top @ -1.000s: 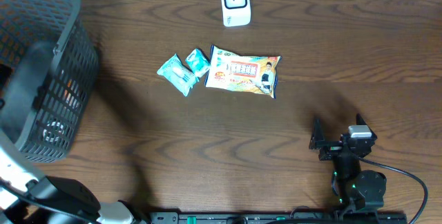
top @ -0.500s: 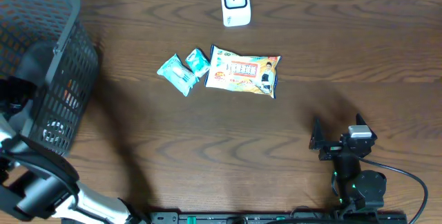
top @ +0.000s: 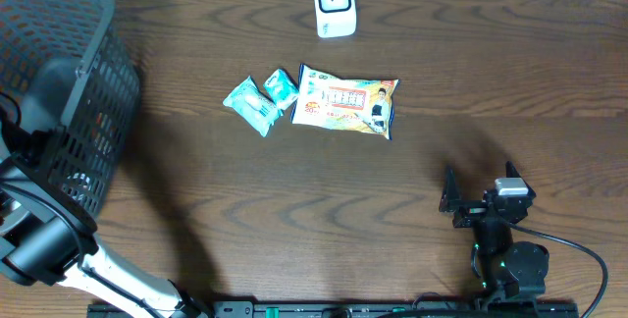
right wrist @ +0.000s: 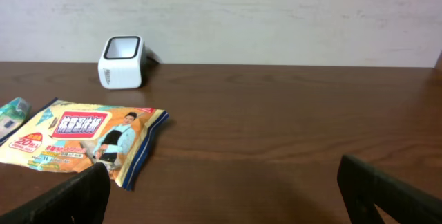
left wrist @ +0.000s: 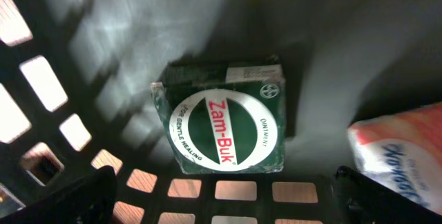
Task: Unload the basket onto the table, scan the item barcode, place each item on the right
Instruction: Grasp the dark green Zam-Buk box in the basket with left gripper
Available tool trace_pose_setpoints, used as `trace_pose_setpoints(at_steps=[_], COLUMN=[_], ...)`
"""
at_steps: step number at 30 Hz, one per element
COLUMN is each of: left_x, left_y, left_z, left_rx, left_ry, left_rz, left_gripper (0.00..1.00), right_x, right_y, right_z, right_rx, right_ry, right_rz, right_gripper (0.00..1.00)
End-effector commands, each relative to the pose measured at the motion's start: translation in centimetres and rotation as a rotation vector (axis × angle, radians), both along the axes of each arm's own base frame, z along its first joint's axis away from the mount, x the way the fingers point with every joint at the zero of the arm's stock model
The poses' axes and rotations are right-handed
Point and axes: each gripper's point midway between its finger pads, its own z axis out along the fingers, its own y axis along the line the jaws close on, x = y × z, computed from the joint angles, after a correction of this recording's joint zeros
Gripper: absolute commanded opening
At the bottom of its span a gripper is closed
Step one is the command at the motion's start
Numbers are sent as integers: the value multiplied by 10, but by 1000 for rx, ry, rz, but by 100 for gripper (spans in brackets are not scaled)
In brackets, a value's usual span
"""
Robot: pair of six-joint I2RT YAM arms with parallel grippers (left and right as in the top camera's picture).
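In the basket (top: 98,92) at the far left corner of the desk, we see a green Zam-Buk box (left wrist: 224,117) lying flat on the dark floor, its printed face turned up to the left wrist camera. The box looks nearly square, so we cannot name a long axis. It sits slightly turned, and its red lettering runs slantwise from upper left down to lower right in that view. One narrow side panel shows along its upper edge, and no barcode shows on the faces we can see. Its lower edge lies just beside the slotted basket wall. An orange-and-white pack (left wrist: 407,148) lies near it, to the right, apart from it.

The left gripper (left wrist: 228,198) hangs above the box with its fingers spread wide, one dark tip at each lower corner of the view, holding nothing. From overhead, the left arm (top: 39,171) reaches over the basket rim and partly hides the box.

The right gripper (right wrist: 224,196) (also spread wide and empty) hangs still in the air toward the desk's near edge, right of the middle, facing the far edge.

A white scanner (top: 334,4) stands at the far edge, near its middle. Between it and the right gripper lies a snack packet (top: 345,102), with two small teal packets (top: 260,99) just to its left.
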Motion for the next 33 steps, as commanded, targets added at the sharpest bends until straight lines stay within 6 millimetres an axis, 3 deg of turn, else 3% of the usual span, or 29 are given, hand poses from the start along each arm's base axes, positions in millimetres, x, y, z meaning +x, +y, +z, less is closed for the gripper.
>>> trace_pose_setpoints(at_steps=[1, 12, 23, 33], left_x=[-2, -6, -14, -13], left_y=[-4, 9, 1, 2], left_z=[-9, -13, -44, -49], left_rx=[-18, 49, 47, 55], left_ry=[8, 36, 49, 40], left_rz=[35, 30, 80, 80], left_gripper=[98, 98, 98, 98], right_x=[0, 0, 0, 0], right_y=[-1, -1, -1, -1], right_z=[0, 0, 0, 0], right_rx=[-4, -4, -4, -4], right_ry=[0, 0, 0, 0], right_rz=[-4, -4, -4, -4], right_gripper=[99, 99, 99, 99])
